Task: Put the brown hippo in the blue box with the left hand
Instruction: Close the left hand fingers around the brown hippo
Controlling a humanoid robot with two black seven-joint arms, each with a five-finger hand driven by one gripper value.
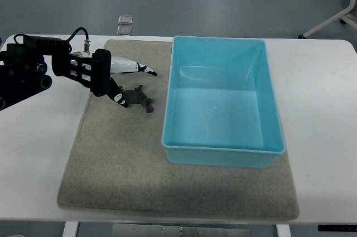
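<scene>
My left hand (106,78) is matt black plastic, its fingers (131,67) glossy white with black tips. The hippo (136,98) looks dull and rubbery. The box (223,109) is smooth, glossy plastic; the mat (122,159) rough grey felt; the desk (39,153) smooth matt white.

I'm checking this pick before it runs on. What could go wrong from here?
1. The left hand sits at the brown hippo's left end with fingers spread, so closing there may only pinch an edge and drop the toy.
2. The blue box has a raised wall facing the hippo; a low carry could knock it.
3. The hippo lies on the grey mat, which may shift under a push.
</scene>
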